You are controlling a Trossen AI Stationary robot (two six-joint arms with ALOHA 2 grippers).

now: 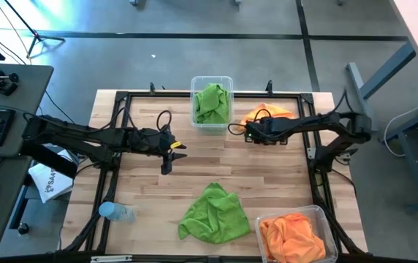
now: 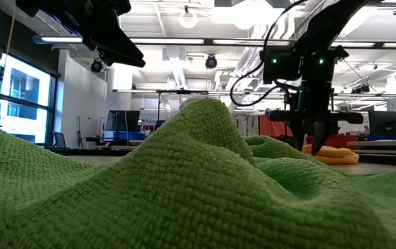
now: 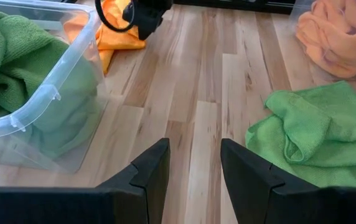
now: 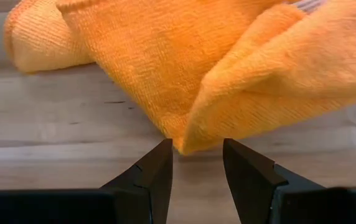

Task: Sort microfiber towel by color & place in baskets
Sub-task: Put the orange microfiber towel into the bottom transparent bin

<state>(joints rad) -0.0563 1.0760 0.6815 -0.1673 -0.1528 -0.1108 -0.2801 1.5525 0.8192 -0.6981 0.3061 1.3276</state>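
Near edge of the bench: a loose green towel [image 1: 213, 213] lies unsorted; beside it, at the near right corner, a basket [image 1: 329, 226] holds orange towels [image 1: 291, 235]. Mid-bench, the left gripper [image 1: 171, 148] is held with jaws parted, empty. At the far edge, green towels [image 1: 211, 104] are binned; the right gripper [image 1: 249, 132] is poised with jaws parted at an unsorted orange towel [image 4: 184, 68], not gripped.

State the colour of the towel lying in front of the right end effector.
Bright orange towel, seen best in the right wrist view.
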